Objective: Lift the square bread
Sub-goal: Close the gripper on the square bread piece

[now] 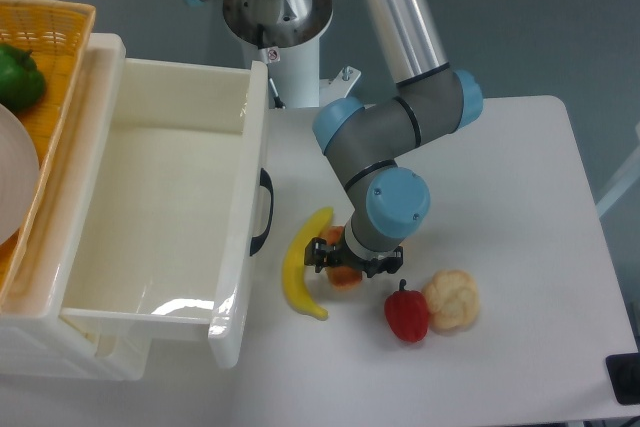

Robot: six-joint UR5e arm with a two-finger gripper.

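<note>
The square bread [345, 276] is an orange-brown piece on the white table, mostly hidden under my gripper; only its near and far ends show. My gripper [356, 259] points straight down over it, low at the table. The black fingers [319, 253] stand apart on either side of the bread, so the jaws look open around it. The bread still rests on the table, just right of the banana.
A yellow banana [301, 272] lies just left of the gripper. A red pepper [407, 314] and a lumpy beige bun [452, 299] lie to the right front. A white bin [235, 277] with a black handle [263, 212] stands left, beside a yellow basket [50, 22] holding a green pepper [18, 77].
</note>
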